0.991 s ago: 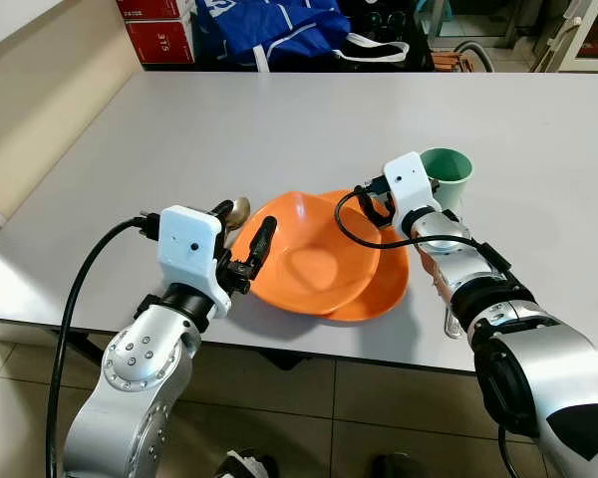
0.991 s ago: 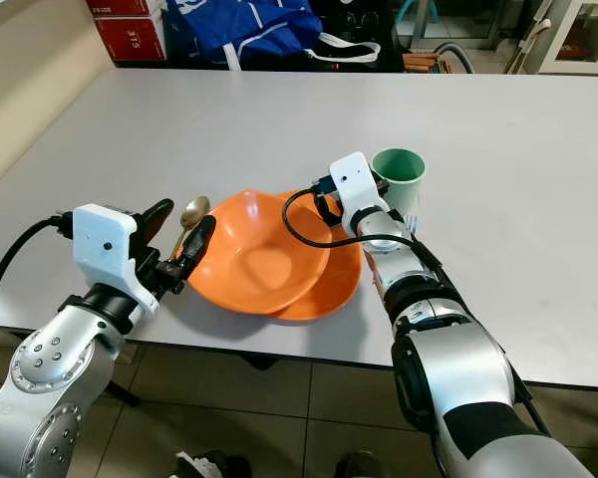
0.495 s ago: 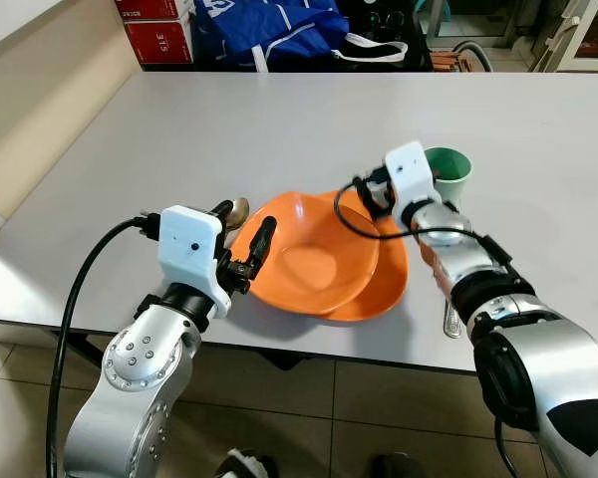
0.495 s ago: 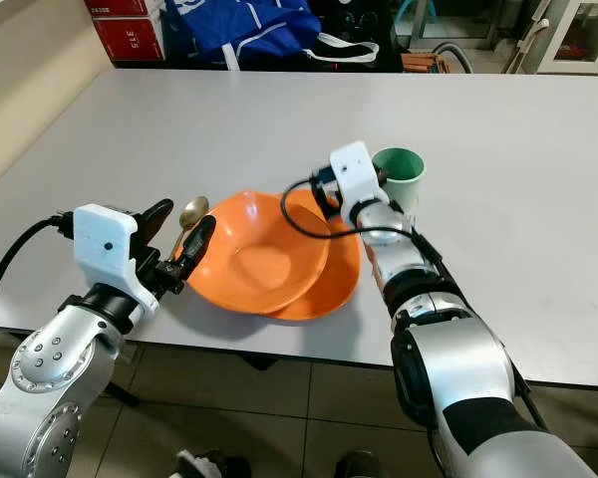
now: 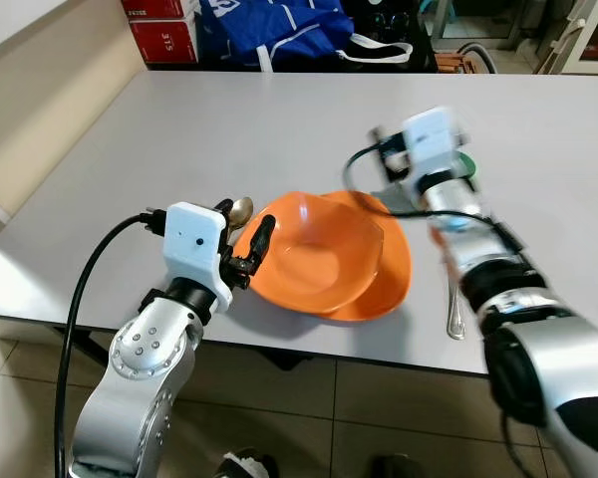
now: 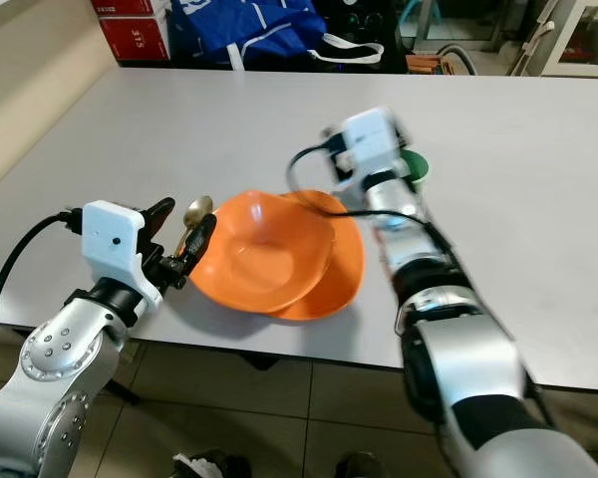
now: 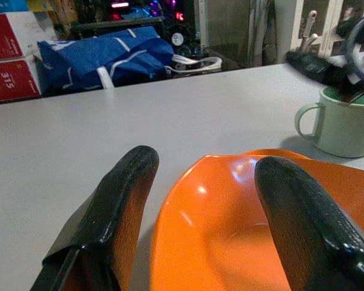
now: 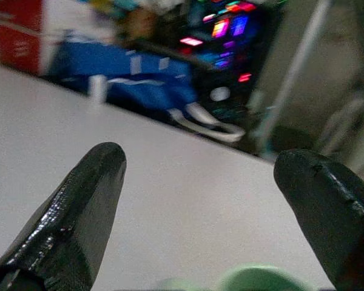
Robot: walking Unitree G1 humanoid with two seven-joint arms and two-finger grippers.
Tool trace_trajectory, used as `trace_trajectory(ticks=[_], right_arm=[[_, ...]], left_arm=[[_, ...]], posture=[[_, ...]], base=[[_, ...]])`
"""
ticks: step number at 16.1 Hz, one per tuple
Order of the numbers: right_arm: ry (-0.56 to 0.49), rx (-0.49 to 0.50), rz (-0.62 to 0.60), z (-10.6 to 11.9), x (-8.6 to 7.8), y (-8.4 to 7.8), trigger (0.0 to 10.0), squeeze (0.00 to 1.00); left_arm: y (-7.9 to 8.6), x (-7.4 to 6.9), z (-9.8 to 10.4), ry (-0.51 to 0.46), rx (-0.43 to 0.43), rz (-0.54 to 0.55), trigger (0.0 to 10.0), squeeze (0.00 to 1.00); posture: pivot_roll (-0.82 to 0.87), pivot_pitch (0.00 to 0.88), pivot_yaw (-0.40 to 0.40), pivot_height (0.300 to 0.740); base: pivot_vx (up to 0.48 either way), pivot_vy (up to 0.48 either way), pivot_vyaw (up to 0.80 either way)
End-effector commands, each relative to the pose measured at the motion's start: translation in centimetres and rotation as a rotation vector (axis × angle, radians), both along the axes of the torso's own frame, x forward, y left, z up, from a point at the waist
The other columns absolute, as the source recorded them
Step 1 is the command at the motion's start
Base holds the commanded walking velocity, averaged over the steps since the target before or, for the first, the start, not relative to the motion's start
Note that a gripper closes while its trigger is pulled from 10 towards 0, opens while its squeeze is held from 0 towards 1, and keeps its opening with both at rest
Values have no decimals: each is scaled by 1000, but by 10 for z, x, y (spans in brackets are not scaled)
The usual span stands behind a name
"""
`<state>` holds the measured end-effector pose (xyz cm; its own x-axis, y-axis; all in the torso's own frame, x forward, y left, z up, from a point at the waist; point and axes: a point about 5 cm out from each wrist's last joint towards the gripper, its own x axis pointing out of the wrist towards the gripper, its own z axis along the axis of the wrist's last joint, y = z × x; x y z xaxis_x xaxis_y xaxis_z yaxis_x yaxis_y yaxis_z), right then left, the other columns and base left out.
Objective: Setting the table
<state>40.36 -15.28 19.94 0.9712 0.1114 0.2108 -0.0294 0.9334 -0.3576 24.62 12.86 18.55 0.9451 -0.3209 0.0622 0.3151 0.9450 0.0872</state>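
Note:
An orange bowl (image 5: 319,259) sits tilted on an orange plate (image 5: 387,287) near the table's front edge. My left gripper (image 5: 243,229) is open at the bowl's left rim, its fingers (image 7: 118,200) standing either side of that rim. A gold spoon (image 5: 238,210) lies just behind the left gripper. A green mug (image 7: 344,121) stands right of the plate, mostly hidden in the eye views by my right arm (image 5: 448,189). My right gripper (image 8: 197,206) is open, raised above the table by the mug and blurred by motion. A fork (image 5: 455,309) lies right of the plate.
The grey table (image 5: 229,129) stretches far back behind the dishes. A blue bag (image 5: 279,25) and red boxes (image 5: 167,30) sit beyond its far edge. The left arm's black cable (image 5: 80,299) hangs over the front edge above a tiled floor.
My right gripper has lifted away from the plate's far right edge and swung up and right over the mug. The left gripper and the bowl stay where they were.

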Motion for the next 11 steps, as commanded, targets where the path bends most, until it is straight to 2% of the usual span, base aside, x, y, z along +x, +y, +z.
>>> trace_trajectory(ticks=[1, 3, 4, 6, 7, 8, 9, 10, 11], right_arm=[[-57, 15, -54, 6, -2, -9, 10000, 0], [-72, 26, -121, 4, -5, -24, 10000, 0], [-80, 37, -209, -4, -11, -44, 10000, 0], [-84, 43, -264, -10, -17, -57, 10000, 0], [-84, 56, -341, -23, -27, -74, 10000, 0], [-80, 58, -389, -32, -36, -84, 10000, 0], [-71, 62, -423, -40, -43, -91, 10000, 0], [-41, 76, -465, -56, -57, -99, 10000, 0], [-12, 82, -457, -68, -67, -97, 10000, 0]], left_arm=[[2, 4, -1, -7, 15, 11, 10000, 0], [1, 8, -4, -3, 15, 10, 10000, 0], [1, 12, -9, 12, 5, 10, 10000, 0], [1, 15, -13, 23, 5, 11, 10000, 0], [3, 17, -18, 38, 2, 17, 10000, 0], [4, 19, -20, 49, -6, 23, 10000, 0], [6, 21, -22, 57, -12, 27, 10000, 0], [8, 23, -26, 70, -17, 31, 10000, 0], [9, 23, -28, 77, -20, 34, 10000, 0]], posture=[[-56, 29, 83, 740], [-78, 10, 82, 740], [-100, 0, 84, 740], [-112, 0, 85, 740], [-133, 0, 91, 740], [-141, 0, 93, 740], [-148, 0, 96, 740], [-159, 0, 98, 740], [-163, 0, 99, 740]], base=[[0, 0, 0], [0, 0, 0], [0, 0, 0], [0, 0, 0], [0, 0, 0], [0, 0, 0], [0, 0, 0], [0, 0, 0], [0, 0, 0]])
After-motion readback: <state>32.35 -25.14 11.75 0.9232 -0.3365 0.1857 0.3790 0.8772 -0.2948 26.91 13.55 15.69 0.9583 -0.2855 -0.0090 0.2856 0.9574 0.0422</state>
